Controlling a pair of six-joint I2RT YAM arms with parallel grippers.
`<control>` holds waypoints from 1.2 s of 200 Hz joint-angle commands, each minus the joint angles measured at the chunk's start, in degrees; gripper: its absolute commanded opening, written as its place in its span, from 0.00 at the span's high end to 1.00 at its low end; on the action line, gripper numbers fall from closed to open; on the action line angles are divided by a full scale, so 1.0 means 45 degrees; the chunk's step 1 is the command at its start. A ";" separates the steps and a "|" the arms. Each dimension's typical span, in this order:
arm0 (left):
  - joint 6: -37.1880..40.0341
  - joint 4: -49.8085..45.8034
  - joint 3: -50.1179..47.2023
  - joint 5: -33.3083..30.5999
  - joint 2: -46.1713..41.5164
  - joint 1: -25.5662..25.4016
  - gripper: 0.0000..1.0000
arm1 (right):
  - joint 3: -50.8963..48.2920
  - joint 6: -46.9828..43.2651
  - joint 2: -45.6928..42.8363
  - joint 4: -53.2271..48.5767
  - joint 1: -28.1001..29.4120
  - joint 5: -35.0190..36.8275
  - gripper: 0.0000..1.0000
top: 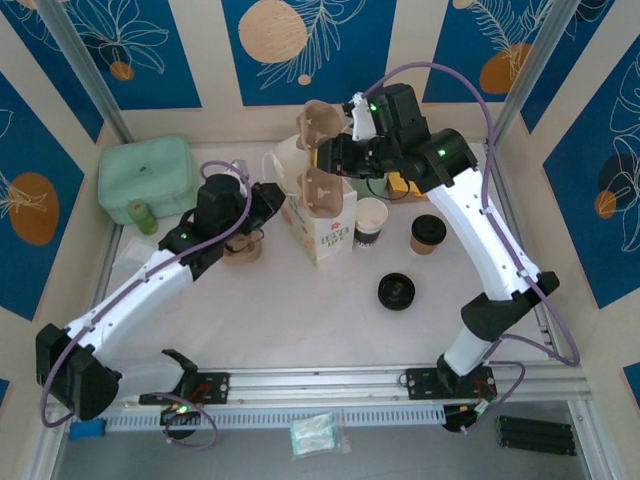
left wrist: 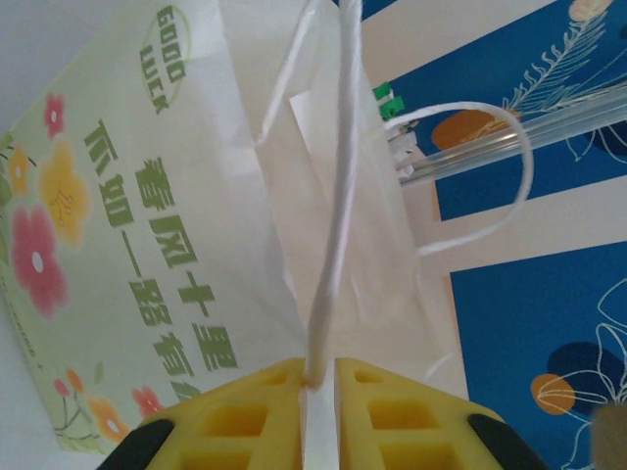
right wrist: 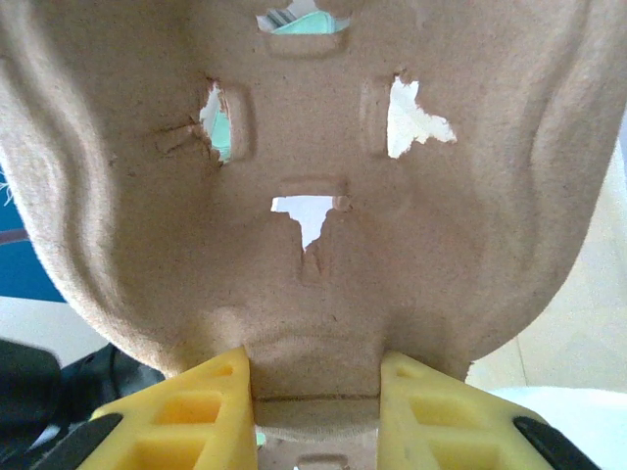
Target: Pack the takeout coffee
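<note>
Standing upright on the tabletop (top: 300, 310), the takeout coffee (top: 428, 233) is sitting lidded toward the right side. It is kraft-brown with a black lid, and neither arm is touching it. Just to its left, a white cup with a black lower band (top: 370, 220) is standing beside the paper bag (top: 325, 238). A black round lid (top: 396, 291) is lying flat nearer the arm bases, apart from both cups.

The paper bag is standing open in the middle of the tabletop, printed with green lettering and flowers. The left gripper (left wrist: 319, 377) is reaching in from the left and pinching the bag's thin white top edge. Its yellow fingers (left wrist: 245, 411) are pressing together on the paper with hardly a gap, and a white cord handle (left wrist: 490, 166) is looping out beyond them.

The right gripper (right wrist: 313, 387) is reaching in from the right and clamping a moulded pulp cup carrier (right wrist: 313, 127), with one yellow finger on either side of the carrier's central ridge. Seen from above, that carrier is hanging on edge over the bag's mouth. Its lower part is appearing to dip into the opening, though I cannot tell how far.

A mint-green case (top: 147, 178) is resting at the far left corner, well apart from the cups.
</note>
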 commanded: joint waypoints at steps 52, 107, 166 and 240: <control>0.0160 -0.0115 -0.0208 -0.1395 -0.1059 -0.0685 0.66 | 0.1799 -0.0939 0.1634 -0.0778 0.0034 0.0556 0.71; 0.2769 -0.1894 0.1217 -0.2179 -0.0724 -0.0055 0.45 | 0.3817 -0.1316 0.2875 -0.1409 -0.0176 0.0800 0.71; 0.3447 -0.1755 0.2521 -0.0478 0.1140 0.1365 0.43 | 0.4696 -0.1572 0.3700 -0.1532 -0.0370 0.1032 0.72; 0.3387 -0.1609 0.2244 0.0134 0.1386 0.1447 0.79 | 0.4845 -0.2235 0.4232 -0.1297 -0.0341 0.1516 0.71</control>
